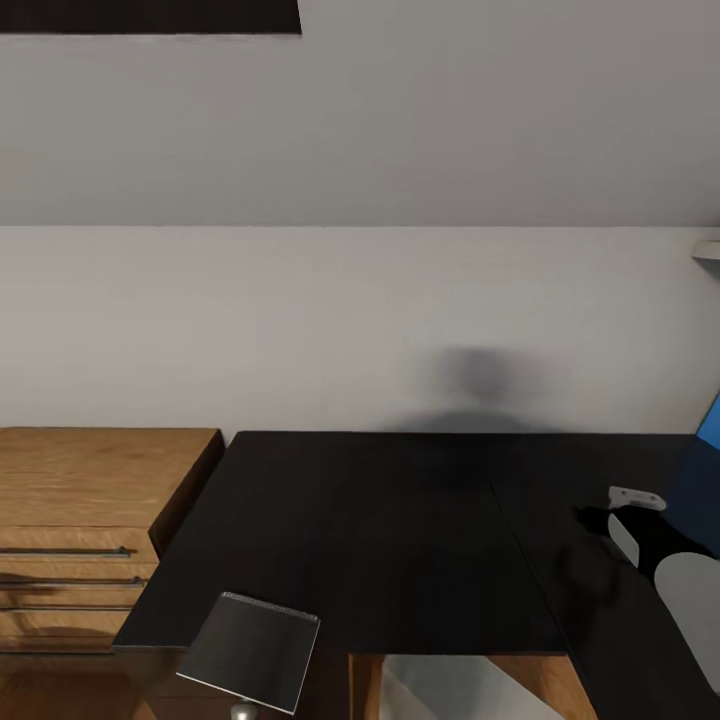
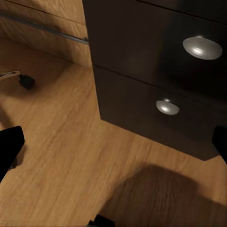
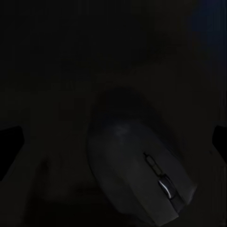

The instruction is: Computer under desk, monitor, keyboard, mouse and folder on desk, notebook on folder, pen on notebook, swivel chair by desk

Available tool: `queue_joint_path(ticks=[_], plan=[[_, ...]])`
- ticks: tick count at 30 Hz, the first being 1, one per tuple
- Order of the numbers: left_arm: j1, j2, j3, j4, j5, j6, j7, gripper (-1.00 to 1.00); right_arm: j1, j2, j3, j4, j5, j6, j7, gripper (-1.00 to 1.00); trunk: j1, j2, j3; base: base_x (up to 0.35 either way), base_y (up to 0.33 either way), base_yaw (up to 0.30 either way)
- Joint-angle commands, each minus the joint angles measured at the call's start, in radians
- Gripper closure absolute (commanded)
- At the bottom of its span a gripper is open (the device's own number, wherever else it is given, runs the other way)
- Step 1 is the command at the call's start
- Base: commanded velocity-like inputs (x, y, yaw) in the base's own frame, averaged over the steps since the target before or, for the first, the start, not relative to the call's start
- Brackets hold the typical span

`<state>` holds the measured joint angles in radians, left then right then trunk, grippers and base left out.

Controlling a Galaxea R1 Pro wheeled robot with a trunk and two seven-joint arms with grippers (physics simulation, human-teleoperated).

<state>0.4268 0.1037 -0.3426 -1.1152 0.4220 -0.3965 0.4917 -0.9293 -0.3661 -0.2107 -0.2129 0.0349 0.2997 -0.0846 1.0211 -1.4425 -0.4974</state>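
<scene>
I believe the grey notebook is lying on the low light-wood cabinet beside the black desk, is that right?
Not quite: the head view shows the notebook lying on the black desk, at its front left corner overhanging the edge, not on the light-wood cabinet beside it.

The bench (image 1: 380, 530) is glossy black, under a pale grey wall (image 1: 360, 320) with a soft dark smudge of shadow at twelve o'clock of the benchtop. At nine o'clock stands a light-wood cabinet (image 1: 90, 520) with warm brown grain and dark metal handle bars. The notebook (image 1: 250, 650), at seven o'clock on the bench, is plain grey with a paler edge. A bright blue sliver (image 1: 710, 425) shows at three o'clock. The drawer unit (image 2: 161, 75) is dark, nearly black, with silver round knobs, above honey-coloured plank floor (image 2: 61, 156). The mouse (image 3: 142, 175) is dark grey with a metallic wheel.
</scene>
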Motion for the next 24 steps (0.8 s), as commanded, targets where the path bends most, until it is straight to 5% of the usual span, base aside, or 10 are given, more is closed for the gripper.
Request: queue_joint_path(ticks=[1, 13, 24], plan=[[0.0, 0.003, -0.004, -0.001, 0.009, -0.006, 0.004, -1.0, 0.0, -0.008, -0.004, -0.001, 0.003, 0.006, -0.001, -1.0, 0.0, -0.001, -0.001, 0.0, 0.0, 0.0], [0.001, 0.011, -0.006, 0.009, 0.009, -0.005, 0.004, -1.0, 0.0, -0.08, -0.008, 0.003, 0.0, 0.018, 0.003, -1.0, 0.0, -0.001, -0.001, 0.0, 0.0, 0.0], [0.001, 0.011, -0.006, 0.012, 0.01, -0.005, 0.004, -1.0, 0.0, -0.081, -0.007, 0.003, -0.001, 0.018, 0.073, -1.0, 0.0, -0.001, -0.001, 0.0, 0.0, 0.0]])
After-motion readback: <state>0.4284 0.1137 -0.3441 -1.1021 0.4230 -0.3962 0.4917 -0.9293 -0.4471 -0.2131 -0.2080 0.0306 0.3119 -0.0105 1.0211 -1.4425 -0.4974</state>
